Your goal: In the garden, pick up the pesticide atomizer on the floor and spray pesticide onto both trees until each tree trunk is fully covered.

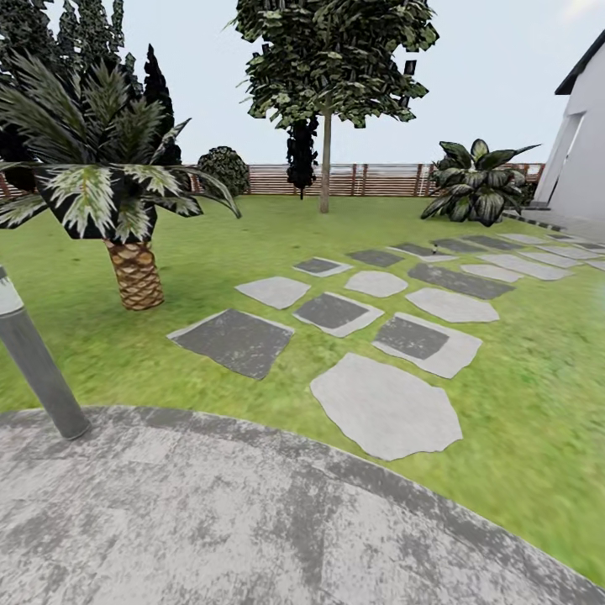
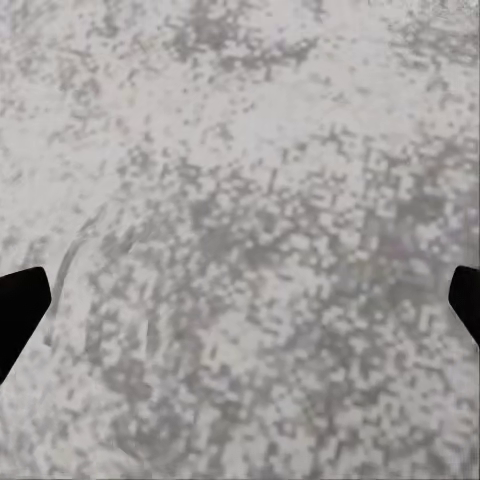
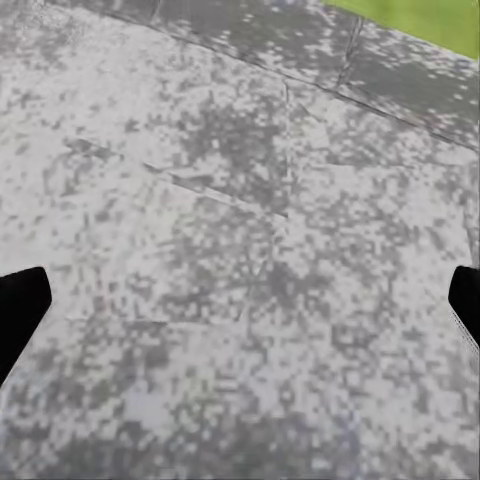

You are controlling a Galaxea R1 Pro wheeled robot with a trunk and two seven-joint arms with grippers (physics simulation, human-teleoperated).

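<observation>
A tall tree (image 1: 336,59) with dark ragged foliage stands far across the lawn, close to the fence. Its straight grey-brown tree trunk (image 1: 324,172) is bare low down. The pesticide atomizer is small and far off on the stone slabs, right of centre. The floor is green grass (image 1: 521,395) with irregular grey stone slabs (image 1: 386,407) leading away to the right. In the left wrist view my left gripper (image 2: 240,305) hangs open over mottled grey paving, black fingertips (image 2: 20,310) wide apart. My right gripper (image 3: 240,310) is likewise open over grey paving, a strip of grass beyond.
A short scaly-trunked palm (image 1: 134,269) stands at the left. A grey post (image 1: 38,365) leans at the paving's edge (image 1: 252,504). A round bush (image 1: 223,168) and a broad-leafed plant (image 1: 479,181) sit by the brown slat fence (image 1: 378,179). A white house wall (image 1: 584,151) rises at right.
</observation>
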